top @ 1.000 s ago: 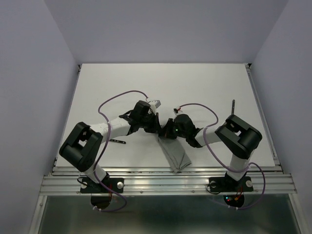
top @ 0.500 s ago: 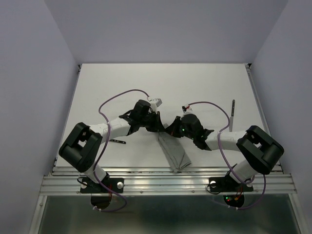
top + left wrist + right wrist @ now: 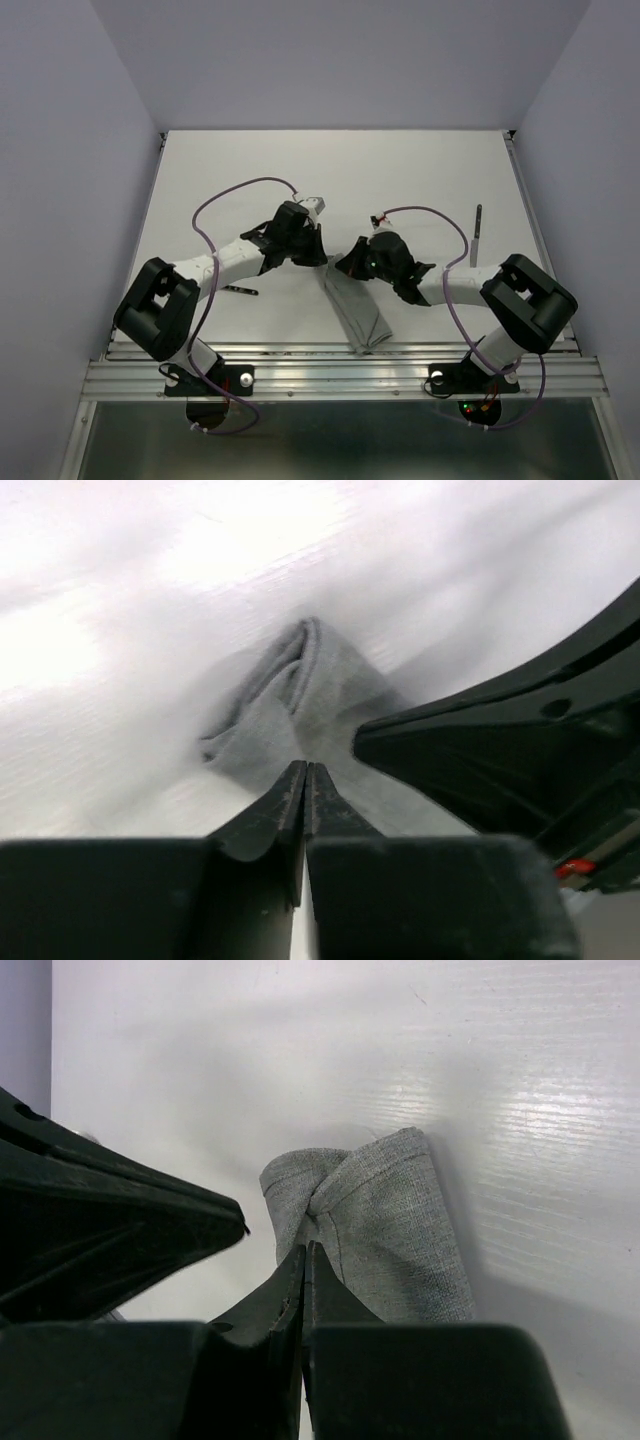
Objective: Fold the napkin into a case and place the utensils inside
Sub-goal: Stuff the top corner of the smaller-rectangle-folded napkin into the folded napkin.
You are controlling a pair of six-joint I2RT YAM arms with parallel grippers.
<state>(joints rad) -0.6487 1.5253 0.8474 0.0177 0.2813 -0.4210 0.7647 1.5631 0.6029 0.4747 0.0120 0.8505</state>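
The grey napkin (image 3: 356, 312), folded into a narrow case, lies near the table's front edge. Its far end is puckered into a ridge. My left gripper (image 3: 318, 260) and right gripper (image 3: 343, 266) meet tip to tip over that end. In the left wrist view my left gripper (image 3: 305, 770) is shut, and the cloth ridge (image 3: 300, 680) runs up to its tips. In the right wrist view my right gripper (image 3: 305, 1250) is shut at the pucker of the napkin (image 3: 400, 1220). One utensil (image 3: 477, 232) lies at the right. Another utensil (image 3: 240, 291) lies by the left arm.
Purple cables loop above both arms. The metal rail (image 3: 340, 375) runs along the table's front edge, close to the case's near end. Walls close in the table (image 3: 330, 170) on three sides.
The right arm's elbow has swung out to the right. Both grippers have shifted slightly toward the far side at the napkin's end. The napkin's body has stayed put.
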